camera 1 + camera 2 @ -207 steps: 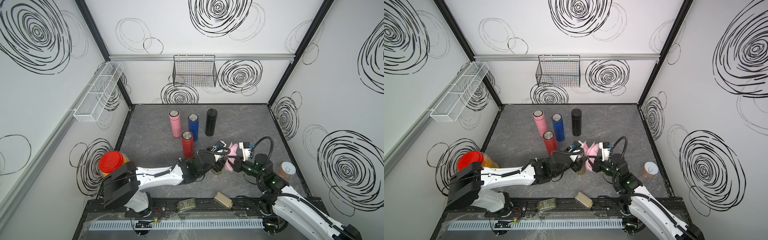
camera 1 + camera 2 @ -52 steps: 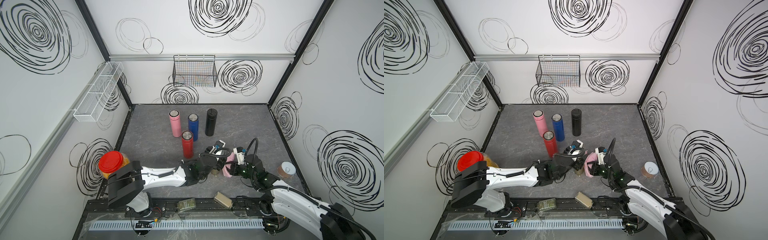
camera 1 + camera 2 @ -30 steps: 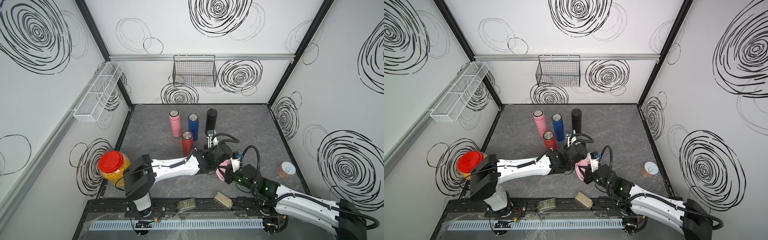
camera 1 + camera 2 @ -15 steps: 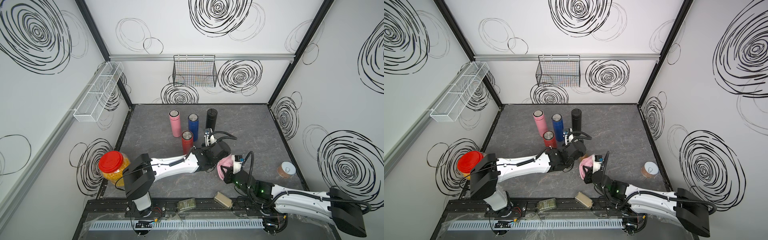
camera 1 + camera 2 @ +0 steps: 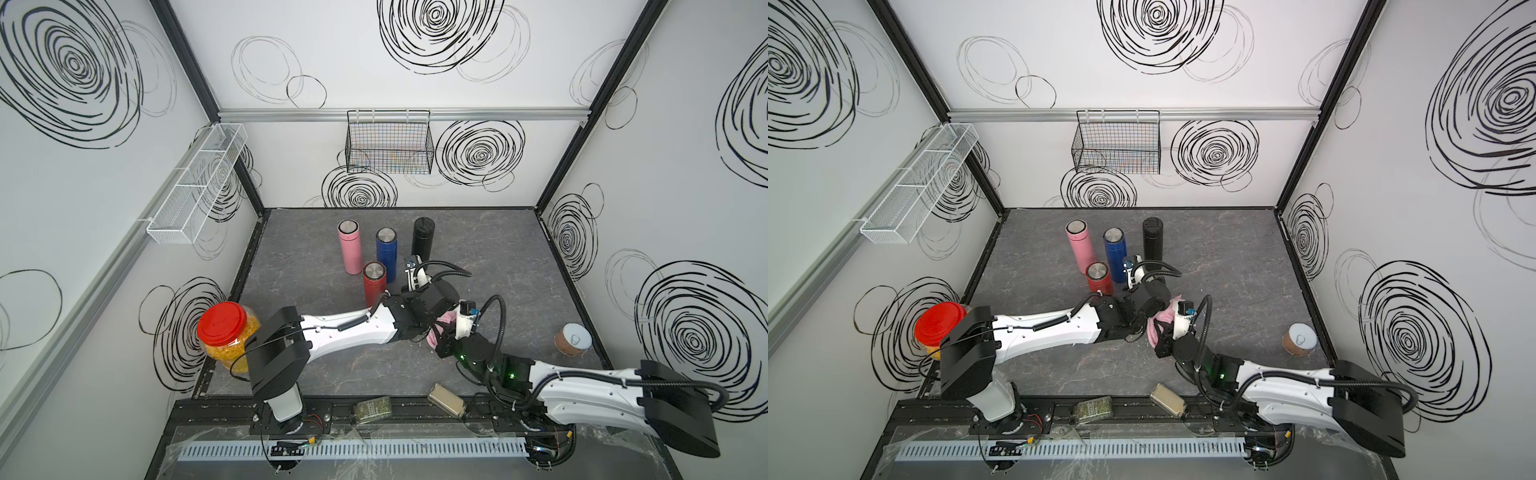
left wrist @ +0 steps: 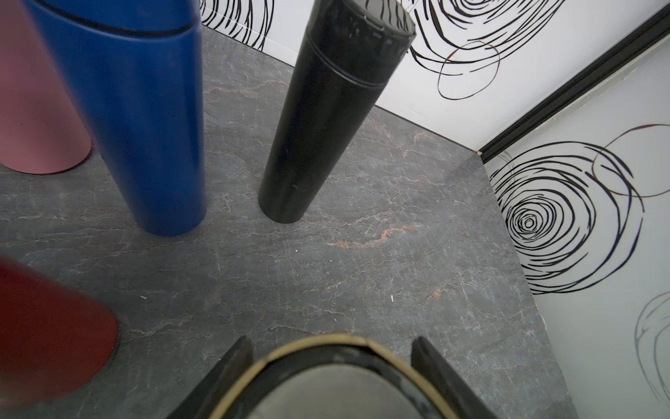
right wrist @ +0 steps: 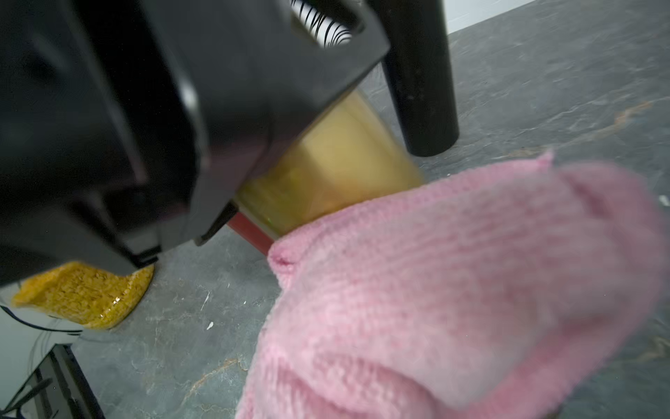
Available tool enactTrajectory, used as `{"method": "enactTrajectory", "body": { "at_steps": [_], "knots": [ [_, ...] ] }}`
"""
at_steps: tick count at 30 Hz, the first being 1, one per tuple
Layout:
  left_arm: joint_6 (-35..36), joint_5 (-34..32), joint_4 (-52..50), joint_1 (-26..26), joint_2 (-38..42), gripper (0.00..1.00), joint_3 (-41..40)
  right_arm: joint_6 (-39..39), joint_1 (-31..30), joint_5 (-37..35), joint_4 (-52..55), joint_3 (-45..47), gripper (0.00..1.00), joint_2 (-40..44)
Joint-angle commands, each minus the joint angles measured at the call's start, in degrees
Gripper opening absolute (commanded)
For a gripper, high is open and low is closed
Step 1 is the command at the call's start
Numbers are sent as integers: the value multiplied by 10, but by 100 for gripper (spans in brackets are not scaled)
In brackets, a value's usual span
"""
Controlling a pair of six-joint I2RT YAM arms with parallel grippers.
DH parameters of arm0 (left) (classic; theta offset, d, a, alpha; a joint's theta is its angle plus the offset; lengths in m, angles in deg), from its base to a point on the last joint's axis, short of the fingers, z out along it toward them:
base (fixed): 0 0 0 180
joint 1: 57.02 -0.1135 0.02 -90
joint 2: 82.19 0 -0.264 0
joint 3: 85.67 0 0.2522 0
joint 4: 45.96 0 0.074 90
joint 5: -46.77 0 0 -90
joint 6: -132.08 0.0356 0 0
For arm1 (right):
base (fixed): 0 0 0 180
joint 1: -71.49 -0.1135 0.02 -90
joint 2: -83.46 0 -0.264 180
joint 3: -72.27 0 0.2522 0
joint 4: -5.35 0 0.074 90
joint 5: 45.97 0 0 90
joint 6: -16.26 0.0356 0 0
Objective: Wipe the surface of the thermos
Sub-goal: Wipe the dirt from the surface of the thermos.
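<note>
The gold thermos [image 7: 326, 163] is near the worktop's [image 5: 498, 257] middle, somewhat toward the front edge. Its silver-capped top is clamped between the left jaws, one on either side. The right jaws, clenched on a bunched pink cloth [image 7: 453, 290], hold it against the thermos's lower side, just beside the left jaws.

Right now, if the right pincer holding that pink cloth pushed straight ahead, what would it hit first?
Most likely the gold thermos clamped in the left pincer. The pink cloth in the right pincer looks pressed against it, though blur hides exact contact.
</note>
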Motion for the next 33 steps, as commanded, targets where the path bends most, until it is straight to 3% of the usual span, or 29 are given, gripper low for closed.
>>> {"method": "enactTrajectory", "body": {
  "at_steps": [1,6,10,13,16,19,23,25,30,33],
  "knots": [
    [-3,0,24,4,14,0,11,13,-3,14,-85,-10,0,-67],
    [39,-12,24,1,29,0,2,120,-2,-9,-13,40,0,-46],
    [106,3,60,-3,43,0,-20,150,8,-28,135,45,0,70],
    [187,52,174,-5,69,0,-83,121,49,12,191,48,0,173],
    [272,117,248,-13,89,0,-118,79,131,127,176,63,0,280],
    [373,184,290,-15,104,0,-140,63,250,318,153,66,0,350],
    [478,333,312,-32,101,0,-153,99,426,616,107,68,0,306],
    [516,386,347,-37,102,0,-179,118,478,719,65,82,0,253],
    [574,474,437,-44,105,0,-245,114,489,786,18,102,0,135],
    [597,495,425,-43,93,0,-244,112,490,814,-8,79,0,98]
  ]
}}
